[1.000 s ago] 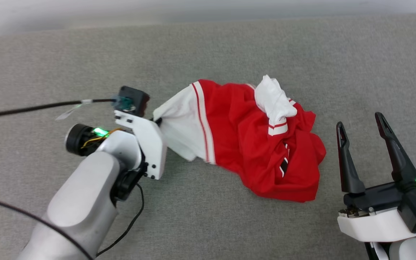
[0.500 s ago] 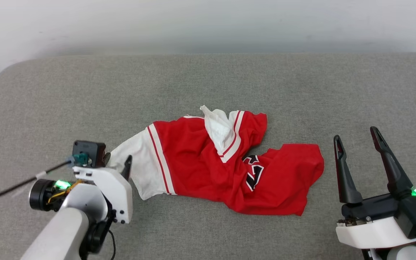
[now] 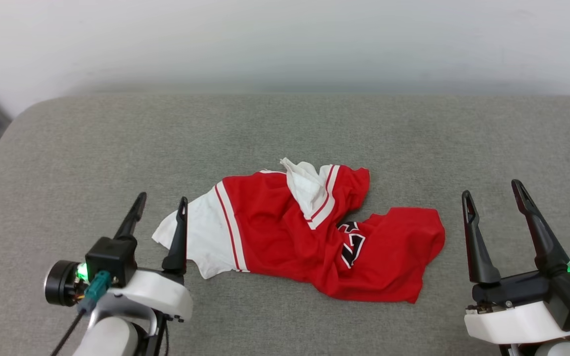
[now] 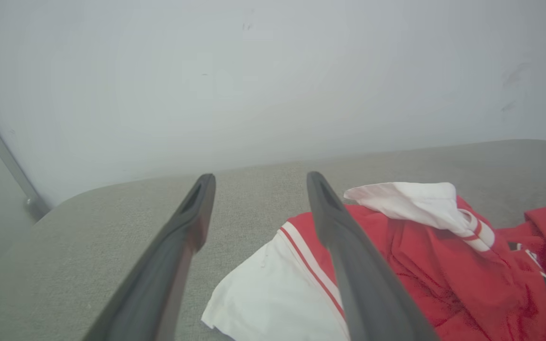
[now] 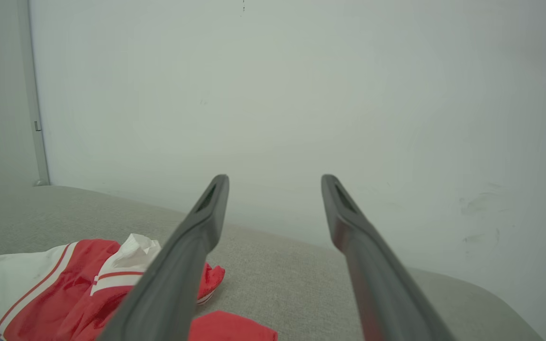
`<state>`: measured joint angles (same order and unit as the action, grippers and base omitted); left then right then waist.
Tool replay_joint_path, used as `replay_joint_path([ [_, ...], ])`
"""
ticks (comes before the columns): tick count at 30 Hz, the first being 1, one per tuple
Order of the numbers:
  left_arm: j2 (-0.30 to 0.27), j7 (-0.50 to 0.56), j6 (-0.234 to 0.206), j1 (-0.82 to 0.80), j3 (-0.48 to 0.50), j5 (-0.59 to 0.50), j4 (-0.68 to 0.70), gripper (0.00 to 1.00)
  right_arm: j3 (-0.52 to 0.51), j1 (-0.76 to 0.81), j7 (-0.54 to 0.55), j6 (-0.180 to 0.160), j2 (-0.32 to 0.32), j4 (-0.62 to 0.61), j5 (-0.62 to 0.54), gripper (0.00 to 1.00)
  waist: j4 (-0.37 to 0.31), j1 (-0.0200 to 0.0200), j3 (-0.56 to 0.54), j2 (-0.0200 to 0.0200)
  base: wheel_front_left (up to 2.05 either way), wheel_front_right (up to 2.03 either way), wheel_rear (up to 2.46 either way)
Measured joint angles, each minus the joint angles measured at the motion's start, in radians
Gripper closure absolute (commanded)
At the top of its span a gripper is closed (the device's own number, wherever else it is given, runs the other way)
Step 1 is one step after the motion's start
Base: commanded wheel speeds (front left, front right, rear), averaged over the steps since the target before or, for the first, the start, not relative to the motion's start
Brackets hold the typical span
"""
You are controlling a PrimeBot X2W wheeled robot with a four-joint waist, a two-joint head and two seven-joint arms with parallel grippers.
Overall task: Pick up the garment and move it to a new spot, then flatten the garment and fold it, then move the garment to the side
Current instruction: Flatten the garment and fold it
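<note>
The garment (image 3: 285, 232) lies crumpled on the grey cushioned surface (image 3: 285, 128), red with white sleeves, striped trim and a black-and-white graphic showing among the folds. My left gripper (image 3: 161, 203) stands open at the lower left, its right finger over the edge of the white sleeve (image 4: 273, 298), nothing held. In the left wrist view the garment (image 4: 424, 265) spreads to the right of the open left gripper (image 4: 259, 182). At the lower right my right gripper (image 3: 493, 190) is open and empty, just right of the garment's red hem. The right wrist view has the garment (image 5: 59, 284) at lower left.
A pale wall (image 3: 285, 44) runs behind the surface's far edge. The surface's rounded left corner (image 3: 13, 123) drops off beside a grey strip. Bare grey fabric lies beyond the garment and to both sides.
My left gripper opened and let go of the white sleeve, then drew back toward the near edge. The garment went from lying bunched up to lying more spread out. The head camera tilted up.
</note>
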<state>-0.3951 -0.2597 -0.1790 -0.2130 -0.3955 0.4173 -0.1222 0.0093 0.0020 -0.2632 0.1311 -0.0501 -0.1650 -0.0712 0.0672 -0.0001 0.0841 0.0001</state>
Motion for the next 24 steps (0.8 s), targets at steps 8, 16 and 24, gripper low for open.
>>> replay_joint_path([
  [8,0.094,-0.003,0.049,0.093,0.085,-0.094,0.092,0.0,0.012,0.001,0.009,0.0,-0.001,0.037,-0.014,0.0,0.046,0.0,-0.004,0.0,0.0,0.0,0.0],
  [16,0.16,-0.003,0.119,0.093,0.128,-0.148,0.087,0.0,0.195,-0.212,0.442,0.0,-0.111,0.08,0.128,0.0,0.091,0.0,0.027,0.0,0.0,0.0,0.0],
  [24,0.219,-0.003,0.178,0.076,0.163,-0.178,0.046,0.0,0.32,-0.511,1.061,0.0,-0.167,0.173,0.413,0.0,0.139,0.0001,0.076,-0.0001,0.0,0.0,0.0],
])
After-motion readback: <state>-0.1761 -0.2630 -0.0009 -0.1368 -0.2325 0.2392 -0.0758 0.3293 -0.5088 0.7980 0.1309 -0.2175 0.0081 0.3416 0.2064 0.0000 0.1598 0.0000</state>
